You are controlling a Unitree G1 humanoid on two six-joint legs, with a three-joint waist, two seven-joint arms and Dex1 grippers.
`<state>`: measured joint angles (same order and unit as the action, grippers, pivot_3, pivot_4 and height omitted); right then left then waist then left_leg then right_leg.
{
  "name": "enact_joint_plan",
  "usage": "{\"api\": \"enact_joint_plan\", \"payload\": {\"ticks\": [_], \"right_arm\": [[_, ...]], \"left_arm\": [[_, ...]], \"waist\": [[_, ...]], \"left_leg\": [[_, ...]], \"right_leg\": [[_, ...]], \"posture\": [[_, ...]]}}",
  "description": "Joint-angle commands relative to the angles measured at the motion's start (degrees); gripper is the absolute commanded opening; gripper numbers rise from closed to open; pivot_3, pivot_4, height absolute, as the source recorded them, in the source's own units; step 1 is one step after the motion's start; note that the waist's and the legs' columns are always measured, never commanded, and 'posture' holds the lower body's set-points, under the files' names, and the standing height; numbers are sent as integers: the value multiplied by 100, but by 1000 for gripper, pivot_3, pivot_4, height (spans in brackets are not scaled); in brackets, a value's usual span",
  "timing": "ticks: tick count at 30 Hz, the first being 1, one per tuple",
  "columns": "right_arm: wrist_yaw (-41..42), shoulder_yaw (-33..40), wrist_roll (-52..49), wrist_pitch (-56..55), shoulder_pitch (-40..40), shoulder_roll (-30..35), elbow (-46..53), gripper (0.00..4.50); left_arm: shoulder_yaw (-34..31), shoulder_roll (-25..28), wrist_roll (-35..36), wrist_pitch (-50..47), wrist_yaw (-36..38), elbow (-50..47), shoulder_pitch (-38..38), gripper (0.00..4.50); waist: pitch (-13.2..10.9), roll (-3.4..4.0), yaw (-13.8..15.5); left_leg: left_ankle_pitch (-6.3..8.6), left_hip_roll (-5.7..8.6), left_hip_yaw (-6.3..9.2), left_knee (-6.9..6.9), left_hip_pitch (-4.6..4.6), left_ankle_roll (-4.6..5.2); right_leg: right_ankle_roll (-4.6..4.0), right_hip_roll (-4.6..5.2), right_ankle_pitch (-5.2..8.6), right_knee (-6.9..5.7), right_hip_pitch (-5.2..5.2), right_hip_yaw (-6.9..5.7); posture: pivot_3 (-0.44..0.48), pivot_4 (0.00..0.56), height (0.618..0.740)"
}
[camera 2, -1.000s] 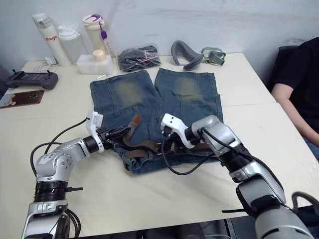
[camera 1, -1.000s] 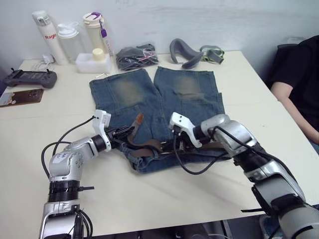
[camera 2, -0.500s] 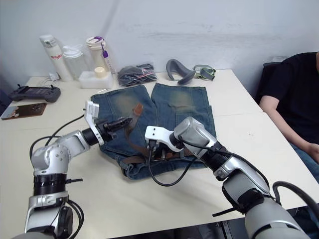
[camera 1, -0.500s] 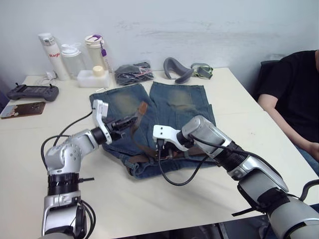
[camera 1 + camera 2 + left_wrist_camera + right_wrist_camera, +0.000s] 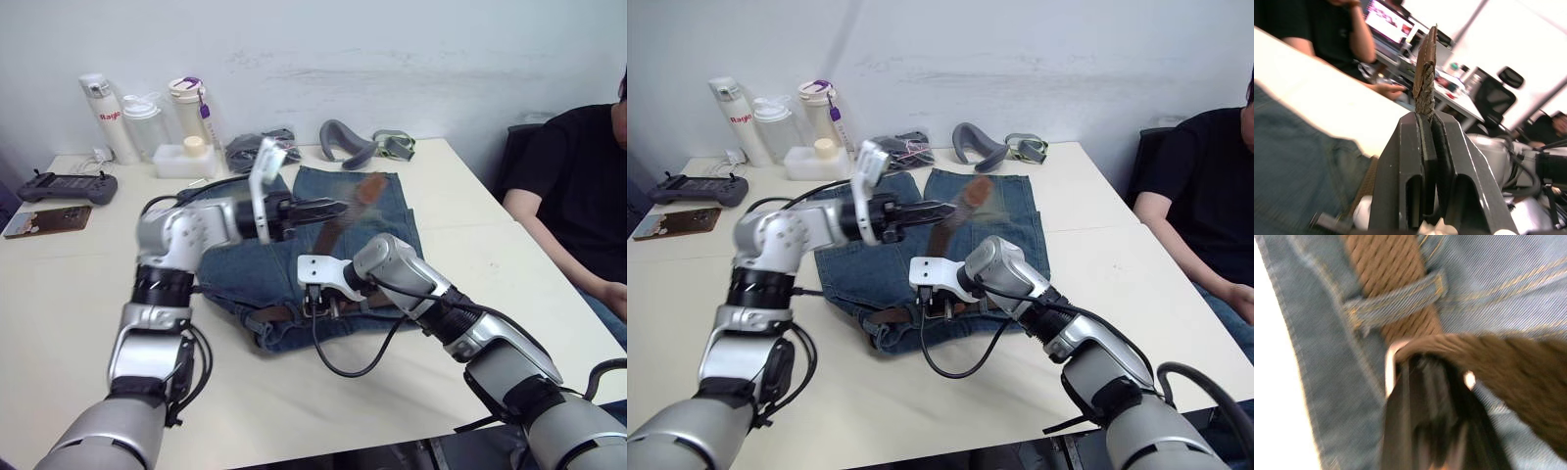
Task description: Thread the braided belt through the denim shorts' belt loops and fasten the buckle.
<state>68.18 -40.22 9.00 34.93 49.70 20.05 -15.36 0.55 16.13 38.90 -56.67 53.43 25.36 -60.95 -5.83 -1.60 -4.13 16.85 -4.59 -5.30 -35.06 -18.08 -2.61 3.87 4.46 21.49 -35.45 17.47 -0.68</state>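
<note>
Pinching braided belt (image 5: 1425,83) between jaws

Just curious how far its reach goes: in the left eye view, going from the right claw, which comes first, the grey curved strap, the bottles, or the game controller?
From the right claw:
1. Grey curved strap, table's back edge, behind the shorts.
2. Bottles, back left.
3. Game controller, far left edge.

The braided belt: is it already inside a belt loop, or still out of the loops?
Inside one at least. In the right wrist view the braided belt passes under a belt loop on the denim shorts. Other loops cannot be judged.
</note>
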Motion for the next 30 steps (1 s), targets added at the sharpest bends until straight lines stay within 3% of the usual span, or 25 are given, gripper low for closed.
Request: {"api": "enact_joint_plan", "payload": {"ticks": [1, 5, 10, 13, 19, 24, 25, 28, 30], "right_arm": [[-95, -1336, 793, 370, -1272, 138, -1075, 77], [-35, -1323, 829, 427, -1398, 123, -975, 77], [74, -1293, 839, 337, -1493, 95, -1021, 77], [111, -1315, 839, 233, -1612, 93, -1042, 77], [-24, -1233, 985, -137, -1785, -13, -1370, 77], [-128, -1108, 1108, -649, -1846, -125, -1666, 77], [-167, -1051, 1102, -774, -1864, -144, -1691, 77], [-256, -898, 1103, -1081, -1920, -186, -1751, 77], [-245, -843, 1141, -1172, -1926, -218, -1805, 77]], "left_arm": [[-393, -387, -43, 1146, 473, 915, -1351, 0], [-599, -784, -536, 2288, 215, 2638, -2409, 0], [-913, -1158, -1155, 3930, -1289, 4275, -3320, 0], [-1134, -1318, -1264, 4387, -1640, 4651, -3672, 0], [-925, -1460, -2101, 5340, -1977, 4902, -4109, 0], [288, -1371, -3963, 6580, -2842, 4989, -3984, 0], [227, -1376, -3974, 6617, -2786, 5010, -3923, 0], [-356, -1513, -3426, 6666, -1688, 4989, -3735, 0], [-996, -1768, -2640, 6106, -153, 4882, -3672, 0]], "waist": [[-3, 6, -5], [-7, 13, 12], [-20, 20, 71], [-25, 27, 85], [-27, 19, 91], [-23, 14, 75], [-24, 14, 67], [-41, 28, 49], [-60, 43, 26]], "left_leg": [[0, 1, 2, 0, 0, 0], [0, 3, 2, 1, -7, 1], [2, 3, 8, 6, -11, 3], [2, 3, 10, 11, -10, 3], [2, 4, 15, 13, -12, 2], [3, 6, 20, 65, -13, 1], [4, 7, 21, 77, -10, 0], [6, 7, 36, 96, -12, -4], [6, 8, 50, 96, -16, -5]], "right_leg": [[1, 0, 0, 1, 0, 1], [13, 1, -5, 13, 4, 3], [32, 2, -5, 19, 12, 5], [62, 1, -7, 22, 14, 8], [78, 1, -9, 37, 18, -10], [82, -1, -15, 100, 7, -17], [85, -2, -22, 113, 5, -22], [85, -4, -28, 136, 16, -50], [80, -2, -34, 141, 23, -77]], "posture": [[0, 150, 740], [0, 150, 740], [0, 150, 740], [0, 150, 740], [0, 150, 740], [0, 150, 740], [0, 150, 740], [0, 150, 740], [0, 150, 740]]}}
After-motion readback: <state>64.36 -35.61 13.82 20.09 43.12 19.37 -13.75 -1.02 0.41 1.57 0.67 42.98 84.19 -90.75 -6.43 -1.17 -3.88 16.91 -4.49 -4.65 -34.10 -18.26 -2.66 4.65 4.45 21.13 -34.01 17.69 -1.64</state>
